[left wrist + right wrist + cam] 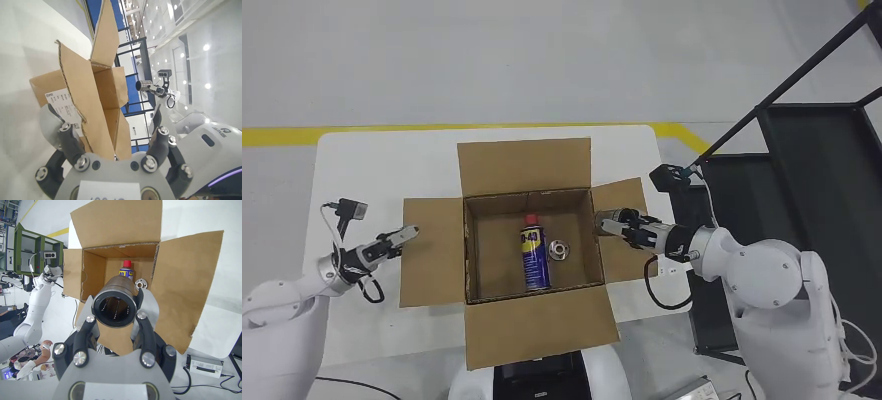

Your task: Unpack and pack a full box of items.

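Your right gripper [115, 297] has its fingers closed on a steel linear bearing [115, 311], a short, thick sleeve with rows of balls in its bore. It hangs just above the box [525, 165] at the wall on your right arm's side. Judge the bearing dense and rigid, with a smooth turned skin that could slide or roll in the pads. The fingers pinch it from both sides near the wrist end, so most of the barrel juts ahead toward the box; a hold nearer the middle would likely sit steadier. Inside the box lie a spray can [530, 255] and, just beside it, a small metal flange [560, 248]. Your left gripper [103, 113] hovers beside the box's opposite flap, fingers spread wide and holding nothing.
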